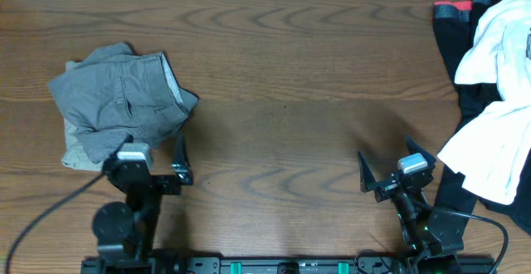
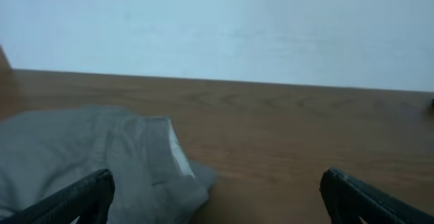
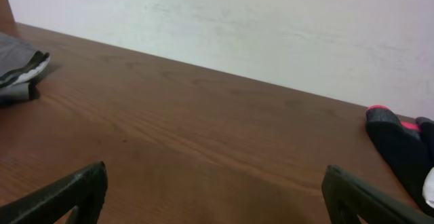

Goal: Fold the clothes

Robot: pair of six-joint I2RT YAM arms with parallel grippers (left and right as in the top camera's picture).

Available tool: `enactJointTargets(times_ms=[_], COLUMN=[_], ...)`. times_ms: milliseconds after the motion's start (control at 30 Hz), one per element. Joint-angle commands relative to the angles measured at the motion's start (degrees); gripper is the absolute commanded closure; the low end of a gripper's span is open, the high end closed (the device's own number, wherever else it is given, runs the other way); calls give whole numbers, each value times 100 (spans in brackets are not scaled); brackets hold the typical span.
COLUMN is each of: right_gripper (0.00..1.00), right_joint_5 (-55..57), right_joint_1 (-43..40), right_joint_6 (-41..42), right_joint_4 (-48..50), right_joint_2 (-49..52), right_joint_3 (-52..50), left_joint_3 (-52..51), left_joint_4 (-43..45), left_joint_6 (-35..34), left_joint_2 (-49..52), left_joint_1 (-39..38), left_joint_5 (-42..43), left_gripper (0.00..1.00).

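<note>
Currently, grey shorts (image 1: 124,91) lie folded atop the beige pair (image 1: 79,149), long axis left-right, waistband rightward; left gripper (image 2: 217,207) and right gripper (image 3: 213,197) stand open, empty.

The desk (image 1: 282,83) is brown wood, smooth, with plain grain and a faint satin sheen. The grey shorts (image 1: 124,91) on the desk are soft, matt, creased cloth. The left gripper (image 2: 217,200) and right gripper (image 3: 213,197) look matt black plastic.
</note>
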Motion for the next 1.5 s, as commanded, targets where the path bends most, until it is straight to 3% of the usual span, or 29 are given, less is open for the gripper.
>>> enactJointTargets(times_ms=[0, 100, 533, 1467], right_gripper=[1, 1, 1, 1], right_joint_5=[-42, -42, -44, -42], right_joint_1=[-7, -7, -7, -7], right_joint_6=[-33, -33, -33, -33], right_joint_4=[-15, -15, -15, -15], right_joint_2=[-31, -31, -31, -31], right_joint_3=[-7, -7, -7, -7], left_joint_3=[-448, -752, -1792, -1814], left_joint_4=[166, 188, 907, 951], left_joint_6=[72, 74, 72, 74], left_joint_2=[-522, -896, -879, -752], left_joint_1=[-63, -66, -66, -63], left_joint_5=[74, 70, 52, 52], left_gripper=[2, 2, 2, 2])
